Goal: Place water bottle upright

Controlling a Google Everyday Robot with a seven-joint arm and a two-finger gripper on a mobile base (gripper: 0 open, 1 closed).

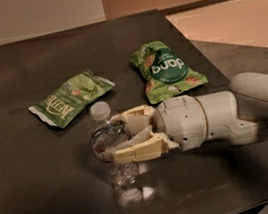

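Fingers (136, 152) of my gripper (117, 138) are opening around the water bottle (122, 174), cap up. Behind the bottle lie a snack bag (69, 98) and a Dang bag (166, 69).

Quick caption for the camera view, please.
Gripper opening around the water bottle, cap up, on dark table beside two green snack bags.

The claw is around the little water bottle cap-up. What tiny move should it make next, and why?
Probably open a little wider to finish letting go. The gripper is opening around the water bottle at mid-body, cap on top, roughly vertical above the dark table. I cannot tell whether its base rests there.
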